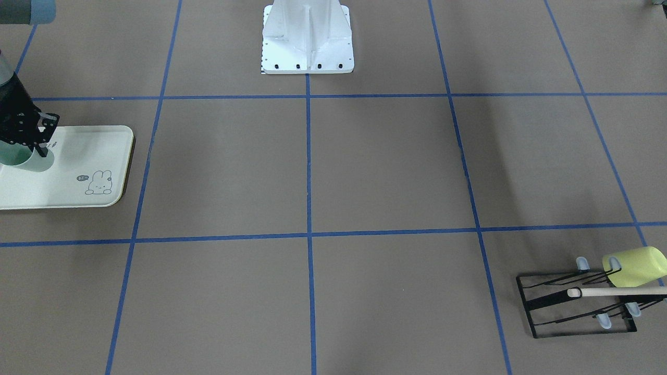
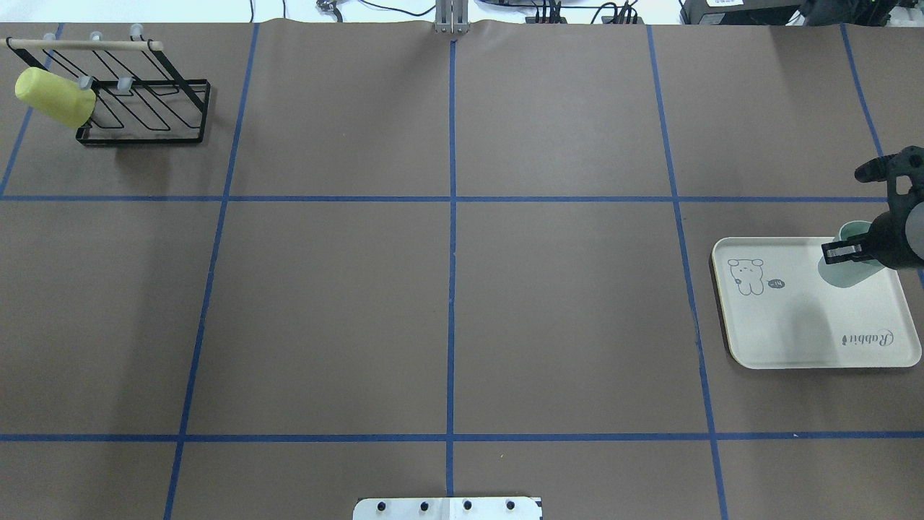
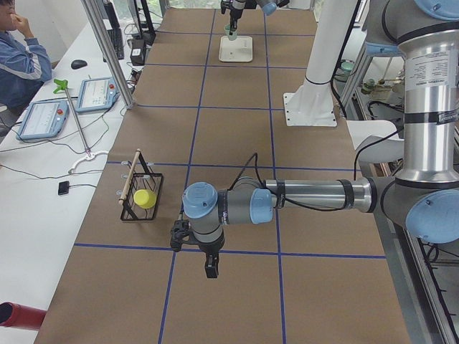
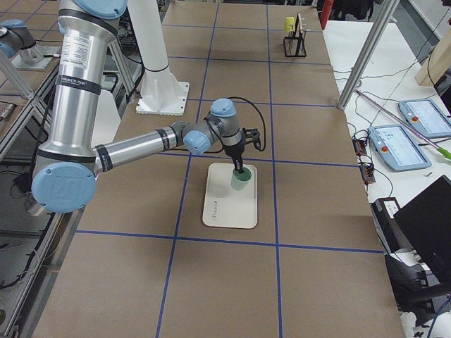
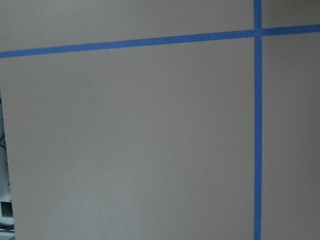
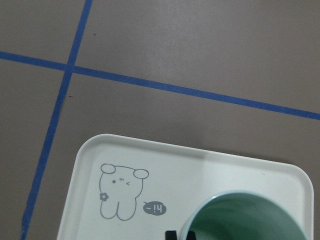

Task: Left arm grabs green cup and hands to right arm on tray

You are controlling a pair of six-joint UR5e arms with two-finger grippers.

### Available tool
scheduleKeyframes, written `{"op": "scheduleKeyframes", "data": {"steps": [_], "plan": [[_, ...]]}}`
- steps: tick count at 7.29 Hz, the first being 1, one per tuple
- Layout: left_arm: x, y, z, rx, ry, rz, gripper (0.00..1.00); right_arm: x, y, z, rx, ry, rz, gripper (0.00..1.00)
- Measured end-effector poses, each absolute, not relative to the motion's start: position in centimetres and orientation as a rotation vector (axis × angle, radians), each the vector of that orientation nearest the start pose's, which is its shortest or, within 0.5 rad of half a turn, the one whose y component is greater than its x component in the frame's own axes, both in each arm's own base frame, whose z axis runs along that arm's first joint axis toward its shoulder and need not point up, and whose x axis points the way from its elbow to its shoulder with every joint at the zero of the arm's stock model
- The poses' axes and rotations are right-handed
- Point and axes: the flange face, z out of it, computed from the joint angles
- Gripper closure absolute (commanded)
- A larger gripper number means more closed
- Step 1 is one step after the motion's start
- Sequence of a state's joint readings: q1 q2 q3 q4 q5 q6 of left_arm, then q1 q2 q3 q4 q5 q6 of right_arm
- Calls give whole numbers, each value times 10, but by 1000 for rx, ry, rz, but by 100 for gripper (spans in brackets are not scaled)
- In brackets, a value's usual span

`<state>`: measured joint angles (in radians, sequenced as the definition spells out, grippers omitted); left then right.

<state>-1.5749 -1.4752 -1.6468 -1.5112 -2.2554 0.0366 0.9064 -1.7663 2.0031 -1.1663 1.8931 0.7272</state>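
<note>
The green cup (image 1: 26, 160) is held tilted above the cream tray (image 1: 78, 156) near its far edge. It also shows in the overhead view (image 2: 841, 271) and the right wrist view (image 6: 240, 220). My right gripper (image 2: 848, 251) reaches down from above and is shut on the cup's rim wall, with one finger (image 6: 170, 234) on the outside. My left gripper (image 3: 210, 269) hangs over bare table at the other end, far from the cup. It shows only in the exterior left view, so I cannot tell whether it is open or shut. The left wrist view shows only table.
A black wire rack (image 2: 144, 108) with a wooden bar stands at the far left corner, holding a yellow-green cup (image 2: 54, 97). The white robot base (image 1: 307, 41) stands at the table's middle edge. Blue tape lines grid the brown tabletop.
</note>
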Motion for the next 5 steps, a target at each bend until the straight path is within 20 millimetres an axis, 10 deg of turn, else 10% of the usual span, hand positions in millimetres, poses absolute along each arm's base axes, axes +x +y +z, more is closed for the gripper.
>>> {"op": "scheduleKeyframes", "data": {"steps": [5], "plan": [[-70,-439,681,-69,704,-5,0,-207,-406,538,331,-661,92,100]]}}
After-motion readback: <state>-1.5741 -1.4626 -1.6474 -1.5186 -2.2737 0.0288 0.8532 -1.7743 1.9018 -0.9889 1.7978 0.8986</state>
